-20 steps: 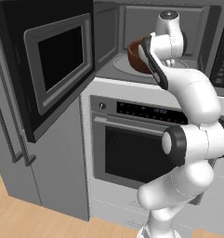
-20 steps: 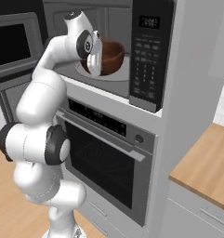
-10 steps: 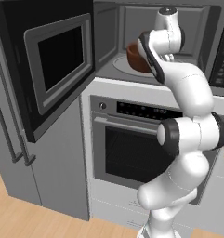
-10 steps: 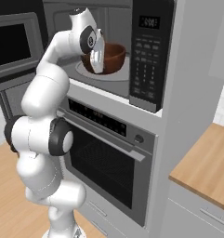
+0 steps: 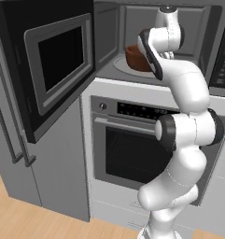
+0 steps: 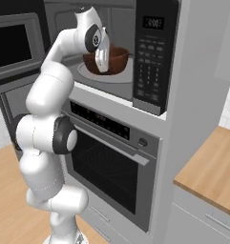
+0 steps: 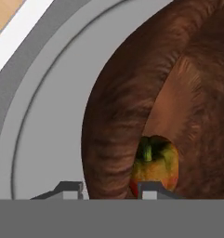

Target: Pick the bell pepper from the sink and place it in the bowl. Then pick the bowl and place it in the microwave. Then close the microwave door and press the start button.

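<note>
Bowl [image 6: 117, 59] set in microwave [image 6: 150, 52]
Claw [image 7: 108, 188] straddles the rim, part open; withdrawing crookedly could drag it.

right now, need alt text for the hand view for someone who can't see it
Close-up looking down into the reddish-brown wooden bowl, which sits on the microwave's round glass turntable with the red-orange bell pepper inside. The pincer straddles the bowl's near wall, one fingertip outside and one inside.
</note>
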Robot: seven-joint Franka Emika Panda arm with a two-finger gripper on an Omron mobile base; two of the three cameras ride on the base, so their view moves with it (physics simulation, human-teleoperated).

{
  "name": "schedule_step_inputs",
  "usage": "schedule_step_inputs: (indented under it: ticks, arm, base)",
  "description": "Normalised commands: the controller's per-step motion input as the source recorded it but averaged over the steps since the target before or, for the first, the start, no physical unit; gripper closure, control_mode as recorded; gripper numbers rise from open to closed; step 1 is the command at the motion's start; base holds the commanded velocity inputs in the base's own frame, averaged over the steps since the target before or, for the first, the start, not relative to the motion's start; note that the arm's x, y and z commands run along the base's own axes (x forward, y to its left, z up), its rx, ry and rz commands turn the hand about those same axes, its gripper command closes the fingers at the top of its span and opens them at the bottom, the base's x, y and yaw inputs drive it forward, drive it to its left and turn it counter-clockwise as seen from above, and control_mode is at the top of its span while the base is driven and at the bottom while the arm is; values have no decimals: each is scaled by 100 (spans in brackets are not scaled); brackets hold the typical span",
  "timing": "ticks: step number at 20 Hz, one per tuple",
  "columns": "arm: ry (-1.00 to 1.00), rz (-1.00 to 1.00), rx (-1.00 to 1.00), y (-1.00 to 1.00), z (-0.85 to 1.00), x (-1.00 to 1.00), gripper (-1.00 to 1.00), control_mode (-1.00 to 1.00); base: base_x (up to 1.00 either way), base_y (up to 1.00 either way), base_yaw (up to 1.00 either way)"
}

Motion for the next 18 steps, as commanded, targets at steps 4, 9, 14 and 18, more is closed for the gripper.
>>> schedule_step_inputs:
  ticks: [4, 9, 14, 18]
  arm:
    - [-7, 0, 0, 0, 0, 1, -100, -100]
    - [-23, 0, 0, 3, 0, 0, -100, -100]
    - [-49, 0, -2, 19, 0, -18, -100, -100]
    - [-48, 0, -2, 25, 4, -36, -100, -100]
  base:
    - [0, 0, 0]
    - [0, 0, 0]
    - [0, 0, 0]
    - [0, 0, 0]
